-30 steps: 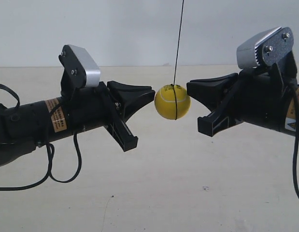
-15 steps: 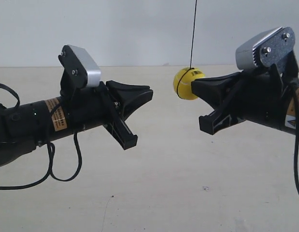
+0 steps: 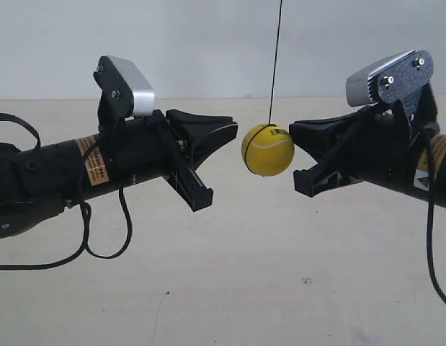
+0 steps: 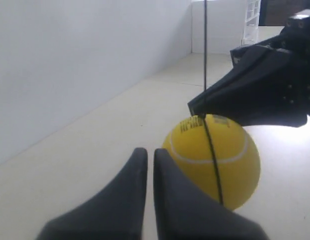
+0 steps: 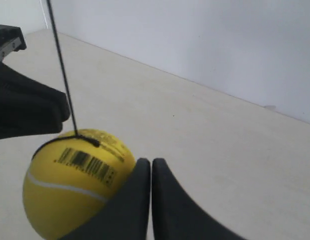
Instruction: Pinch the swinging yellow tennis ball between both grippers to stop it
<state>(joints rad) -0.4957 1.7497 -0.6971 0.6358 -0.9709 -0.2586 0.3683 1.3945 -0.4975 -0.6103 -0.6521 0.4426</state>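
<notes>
The yellow tennis ball (image 3: 267, 150) hangs on a thin black string (image 3: 275, 61) above the tabletop, between two pointed claws. My left gripper (image 3: 233, 130) is shut, its tip a small gap from the ball's side. My right gripper (image 3: 295, 132) is shut too, and its tip looks to be touching the ball or a hair off it. In the left wrist view the ball (image 4: 215, 157) sits just past and to one side of the closed jaws (image 4: 149, 151), with the right claw (image 4: 255, 95) beyond. In the right wrist view the ball (image 5: 74, 182) shows its barcode beside the closed jaws (image 5: 148, 162).
A pale tabletop (image 3: 251, 288) lies well below both arms. A white wall (image 3: 208, 43) stands behind. A black cable (image 3: 100, 245) loops under the left arm, and another cable (image 3: 430, 238) hangs from the right arm.
The ball was up against the right claw half a second ago; it has swung back down between the two tips. The left arm has moved toward the ball.
</notes>
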